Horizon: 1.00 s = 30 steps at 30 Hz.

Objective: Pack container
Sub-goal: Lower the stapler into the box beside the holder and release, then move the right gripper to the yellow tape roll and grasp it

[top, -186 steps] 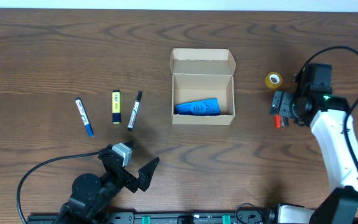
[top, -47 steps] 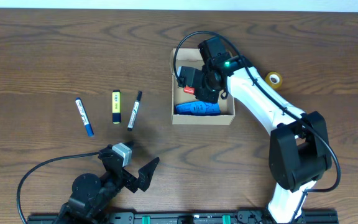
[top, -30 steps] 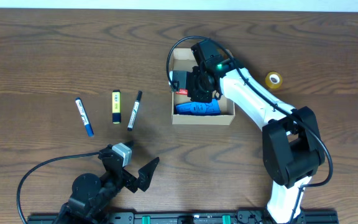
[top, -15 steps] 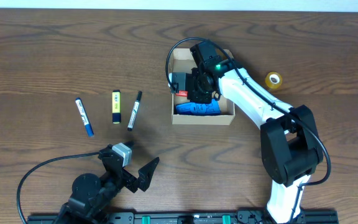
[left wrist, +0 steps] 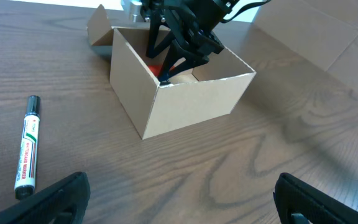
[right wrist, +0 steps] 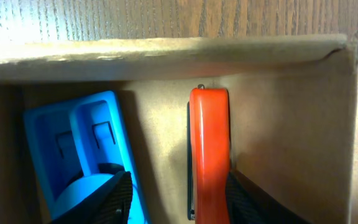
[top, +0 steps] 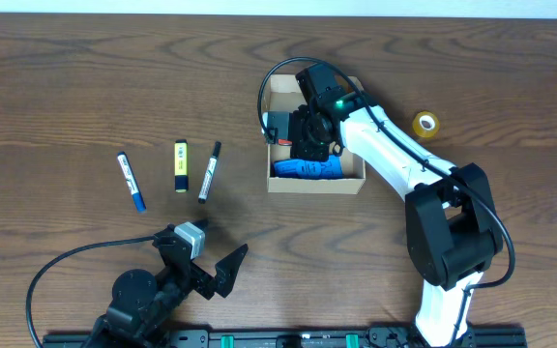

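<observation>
The container is a tan cardboard box standing open at the table's middle, its flap lid folded back. It also shows in the left wrist view. A blue plastic item lies inside along the front wall. My right gripper is down inside the box at its left end. In the right wrist view its fingers are open around an orange-red item that lies on the box floor next to the blue item. My left gripper is open and empty near the front edge.
Three markers lie left of the box: a blue one, a yellow one and a black one. The black one shows in the left wrist view. A yellow tape roll sits right of the box.
My right arm carried the orange-red item from beside the tape roll over to the box and lowered it into the left end. The left arm has not moved.
</observation>
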Each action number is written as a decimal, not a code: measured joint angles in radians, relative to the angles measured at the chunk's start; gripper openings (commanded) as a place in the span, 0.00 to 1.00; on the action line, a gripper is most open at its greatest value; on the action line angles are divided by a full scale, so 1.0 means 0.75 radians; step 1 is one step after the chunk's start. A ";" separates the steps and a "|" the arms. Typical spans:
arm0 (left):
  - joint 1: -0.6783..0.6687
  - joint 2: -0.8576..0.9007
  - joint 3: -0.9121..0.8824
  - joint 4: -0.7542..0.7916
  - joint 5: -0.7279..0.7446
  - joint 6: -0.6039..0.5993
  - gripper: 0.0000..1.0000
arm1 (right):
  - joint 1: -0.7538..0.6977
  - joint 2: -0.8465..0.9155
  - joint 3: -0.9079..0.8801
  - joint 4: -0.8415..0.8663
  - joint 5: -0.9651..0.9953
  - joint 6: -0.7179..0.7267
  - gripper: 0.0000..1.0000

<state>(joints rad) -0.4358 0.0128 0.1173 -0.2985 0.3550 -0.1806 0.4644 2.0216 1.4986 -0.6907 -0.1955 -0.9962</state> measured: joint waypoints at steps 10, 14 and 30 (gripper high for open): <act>0.000 0.000 0.000 0.000 0.000 0.001 0.95 | -0.001 -0.162 0.120 -0.061 -0.002 0.187 0.68; 0.000 0.000 0.000 0.000 0.000 0.001 0.95 | -0.016 -0.392 0.161 -0.060 0.012 0.273 0.69; 0.000 0.000 0.000 0.000 0.000 0.000 0.95 | -0.562 -0.543 0.183 -0.196 0.170 0.779 0.74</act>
<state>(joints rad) -0.4358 0.0128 0.1173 -0.2985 0.3550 -0.1806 0.0429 1.6146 1.6360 -0.8379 -0.0681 -0.4122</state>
